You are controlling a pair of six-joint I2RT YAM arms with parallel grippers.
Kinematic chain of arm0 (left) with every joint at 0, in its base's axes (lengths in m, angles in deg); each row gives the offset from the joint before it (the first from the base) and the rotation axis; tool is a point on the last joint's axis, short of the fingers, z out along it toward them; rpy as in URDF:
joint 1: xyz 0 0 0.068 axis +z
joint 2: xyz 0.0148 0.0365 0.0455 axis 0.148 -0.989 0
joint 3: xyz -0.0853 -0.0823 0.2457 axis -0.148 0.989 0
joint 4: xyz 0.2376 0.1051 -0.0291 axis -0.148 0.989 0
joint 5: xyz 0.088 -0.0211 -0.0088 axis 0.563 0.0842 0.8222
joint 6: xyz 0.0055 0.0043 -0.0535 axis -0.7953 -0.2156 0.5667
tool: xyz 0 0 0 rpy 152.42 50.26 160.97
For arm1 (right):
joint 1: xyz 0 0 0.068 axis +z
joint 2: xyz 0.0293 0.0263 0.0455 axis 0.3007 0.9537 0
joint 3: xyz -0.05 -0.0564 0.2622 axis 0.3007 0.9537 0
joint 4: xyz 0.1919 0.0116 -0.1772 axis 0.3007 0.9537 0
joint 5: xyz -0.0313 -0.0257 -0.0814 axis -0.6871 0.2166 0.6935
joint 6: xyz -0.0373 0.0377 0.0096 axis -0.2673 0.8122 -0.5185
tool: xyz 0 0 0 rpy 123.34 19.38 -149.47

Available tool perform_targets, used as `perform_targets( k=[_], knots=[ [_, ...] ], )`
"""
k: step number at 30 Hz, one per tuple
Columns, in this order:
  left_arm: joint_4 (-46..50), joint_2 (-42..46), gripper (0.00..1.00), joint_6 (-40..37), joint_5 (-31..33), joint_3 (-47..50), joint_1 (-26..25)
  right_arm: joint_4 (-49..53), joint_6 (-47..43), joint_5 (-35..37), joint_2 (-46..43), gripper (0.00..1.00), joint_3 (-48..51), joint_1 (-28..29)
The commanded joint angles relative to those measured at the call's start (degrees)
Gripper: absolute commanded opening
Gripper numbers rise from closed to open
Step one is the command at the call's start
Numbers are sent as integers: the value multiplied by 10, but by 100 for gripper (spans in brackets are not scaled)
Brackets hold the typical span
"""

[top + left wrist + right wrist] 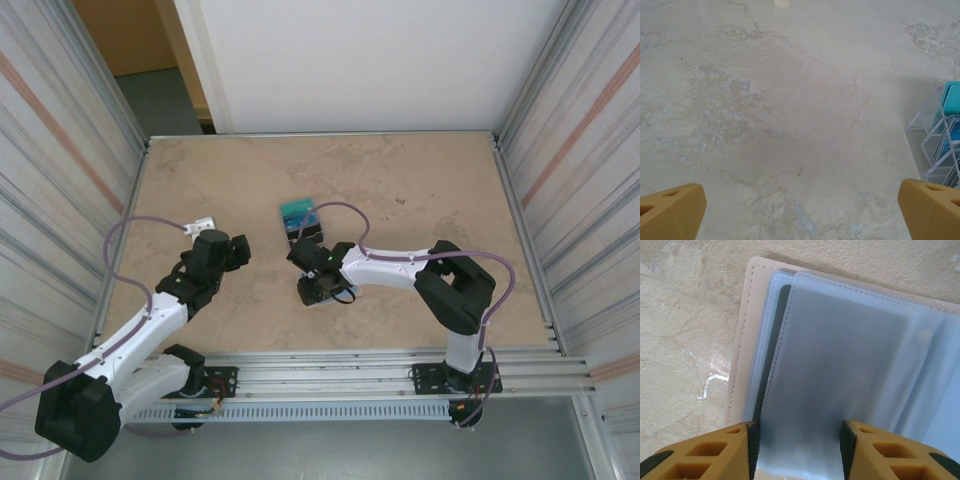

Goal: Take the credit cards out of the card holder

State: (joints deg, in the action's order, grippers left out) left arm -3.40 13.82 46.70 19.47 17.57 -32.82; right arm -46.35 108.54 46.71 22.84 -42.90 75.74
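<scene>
Right gripper pointed straight down at the card holder, near the middle of the tabletop and a little toward its near edge, in the overhead view; credit cards just beyond it toward the far edge, teal at the far side, darker at the near. Left gripper well apart from both, over the left half of the tabletop, about midway between near and far edges. From the left wrist: yellow fingers at the lower corners, jaws spread wide with nothing between them but mottled beige surface; at the right edge, a clear plastic stand with teal and blue cards upright in its slots. From the right wrist: card holder lying open, tan stitched cover along the left, frosted pale blue sleeves fanned across it. One sleeve beneath the two yellow fingers, the left dark pad near its left edge, the right one over its middle. Jaws partly closed over that sleeve; firm pinch or mere touch, impossible to tell. Dark strip showing behind the sleeve's left edge, too blurred through the plastic to identify.
</scene>
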Motion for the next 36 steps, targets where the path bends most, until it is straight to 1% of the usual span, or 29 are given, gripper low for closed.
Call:
perform_targets(
  k=[1,3,6,12,16,20,27,36],
  knots=[
    [12,3,99,6,1,-4,5,6,15,5,4,40,13,5],
    [11,2,99,5,1,-4,5,10,17,15,0,36,12,5],
    [12,3,99,3,2,-8,5,18,21,34,-2,34,8,6],
    [18,9,99,-2,-9,-18,5,40,27,97,-16,25,-4,13],
    [22,15,99,-3,-13,-21,5,46,33,121,-24,19,-6,13],
    [25,20,99,-2,-12,-22,5,56,39,137,-30,19,-7,13],
    [21,19,99,-5,-17,-25,6,67,47,168,-36,27,-6,9],
    [20,19,99,-9,-20,-25,5,74,56,183,-40,32,2,-10]
  ],
)
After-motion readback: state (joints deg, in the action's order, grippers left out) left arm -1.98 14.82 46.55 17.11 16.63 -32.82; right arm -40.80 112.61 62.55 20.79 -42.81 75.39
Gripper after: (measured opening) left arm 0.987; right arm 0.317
